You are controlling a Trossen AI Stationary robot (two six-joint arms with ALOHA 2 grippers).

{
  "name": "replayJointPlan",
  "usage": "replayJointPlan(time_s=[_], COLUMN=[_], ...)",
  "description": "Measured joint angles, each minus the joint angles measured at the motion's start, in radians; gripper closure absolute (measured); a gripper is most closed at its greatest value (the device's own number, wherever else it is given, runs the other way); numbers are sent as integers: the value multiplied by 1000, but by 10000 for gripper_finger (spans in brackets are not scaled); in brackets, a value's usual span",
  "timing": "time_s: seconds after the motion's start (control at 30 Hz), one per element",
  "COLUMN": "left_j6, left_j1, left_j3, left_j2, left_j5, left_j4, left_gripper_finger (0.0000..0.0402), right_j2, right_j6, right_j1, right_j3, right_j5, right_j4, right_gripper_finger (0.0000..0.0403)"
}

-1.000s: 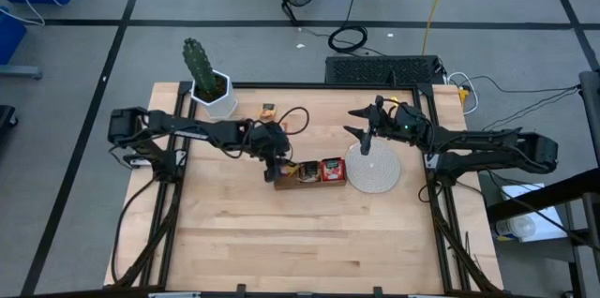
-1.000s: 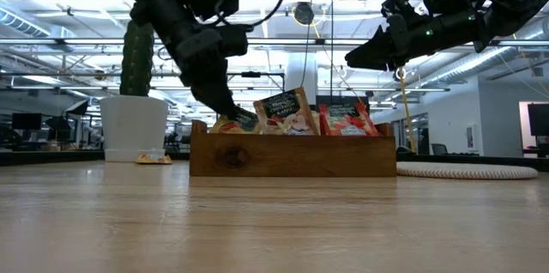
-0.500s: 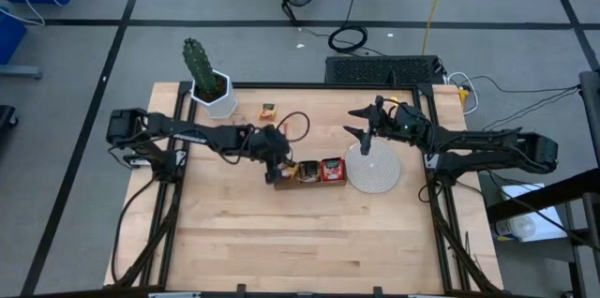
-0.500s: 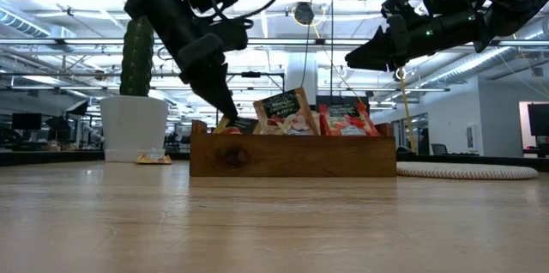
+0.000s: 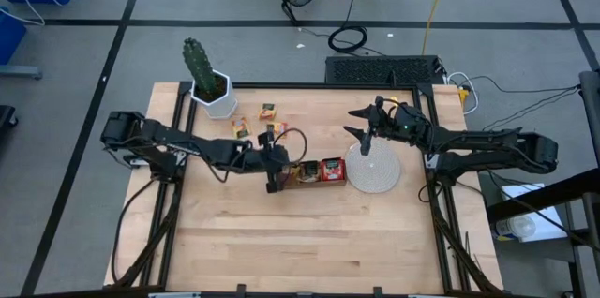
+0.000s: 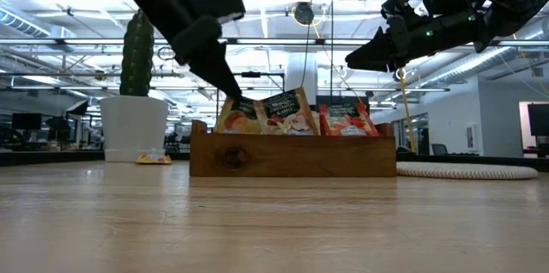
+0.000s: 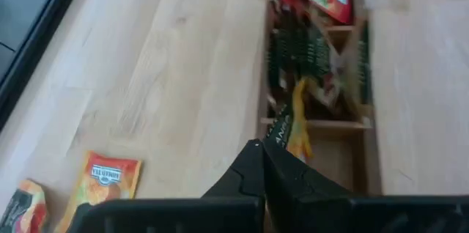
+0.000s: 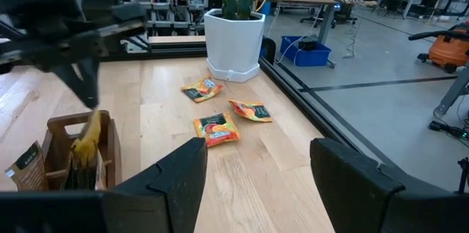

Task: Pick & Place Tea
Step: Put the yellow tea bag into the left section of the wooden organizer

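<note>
Yellow-orange sachet [image 6: 237, 115] is pinched in your left tool [image 6: 230, 97] over the tray [image 6: 292, 156] for lifting out; right tool [image 5: 364, 133] hovers spread.

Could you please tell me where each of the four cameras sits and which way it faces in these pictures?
High view: overhead, looking straight down; both arms, wooden tray, round disc.
Low view: table height, looking level at the tray; left pincer shut on a yellow sachet, right pincer hanging open.
Left wrist view: looks past its own shut fingers into the tray.
Right wrist view: past its fingers toward the cactus pot.
Shared: both wrist views show loose sachets.
</note>
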Motion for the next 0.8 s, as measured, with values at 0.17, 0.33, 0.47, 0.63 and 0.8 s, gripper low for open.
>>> replayJointPlan(time_s=[0.17,0.33,0.47,0.63,0.8], left_j6=[-62,-150,-176,-125,23], left_j1=[-62,-138,-185,-211,-222], left_j3=[0,-20,-74,-185,-266], left_j2=[-10,-9,-8,-8,-8], left_j5=[-157,-310,-374,-390,-412], left_j4=[-12,-28,29,247,397], left_gripper_finger=[400,401,401,401,401], right_j2=[0,0,0,0,0], right_j6=[0,0,1,1,20], right_j1=[0,0,0,0,0], right_j3=[0,0,0,0,0], right_j5=[0,0,0,0,0], right_j4=[-1,-3,-3,-3,-3], right_gripper_finger=[177,177,177,177,177])
